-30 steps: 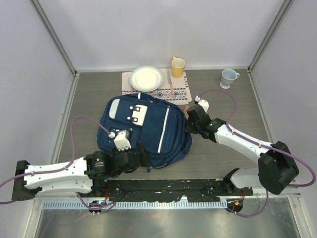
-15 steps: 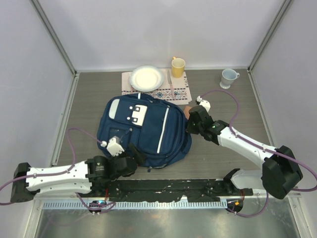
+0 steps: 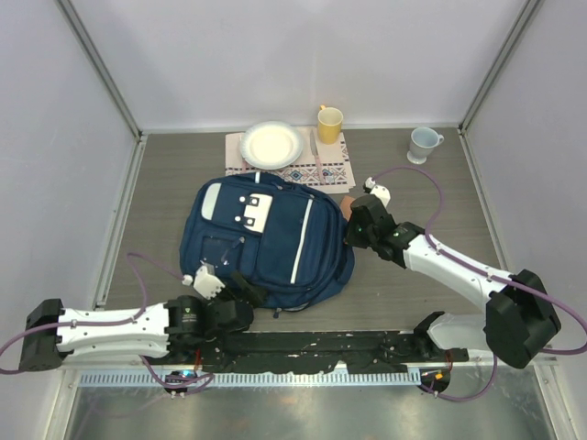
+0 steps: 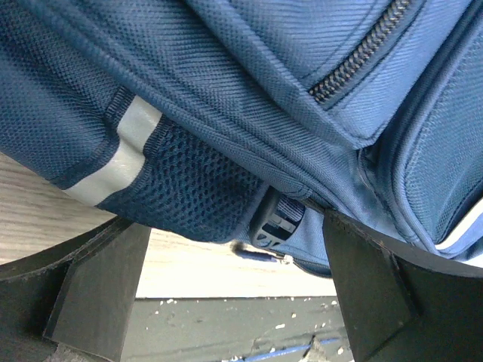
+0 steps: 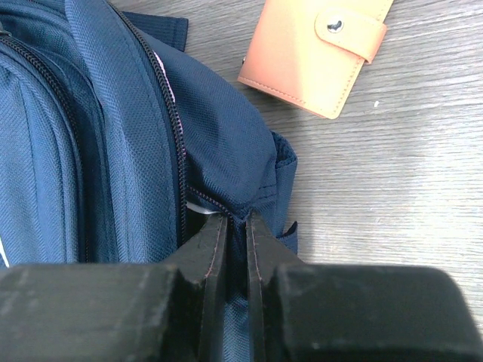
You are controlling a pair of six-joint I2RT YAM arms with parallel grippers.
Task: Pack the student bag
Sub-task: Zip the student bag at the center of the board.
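- Bag [image 3: 275,240] lies flat mid-worktop [image 3: 165,183], top twd 3 o'clock, bottom twd 9.
- R pincer [image 5: 235,226]: nipped together on the bag's cloth right by the zip [image 5: 175,128], at the bag's 3 o'clock edge. Can't tell if it has the zip pull or only fabric.
- L pincer [image 4: 234,253]: wide apart, holding nothing, at the bag's 7 o'clock corner. Mesh side panel and pale stripe sit just ahead of it.
- Step in hand looks like opening the main zip.
- If so, check you've got the pull, not just cloth. If only cloth, let go and re-nip.
- Draw along the zip line, low and slow. Lifting will only bunch the fabric.
- Bring L in to clamp the near corner so the bag can't slide w/ the pull.
- Tan wallet [image 5: 313,49] lies on the worktop near R, apart from the bag, about 2 o'clock of it. Don't drag the bag over it.
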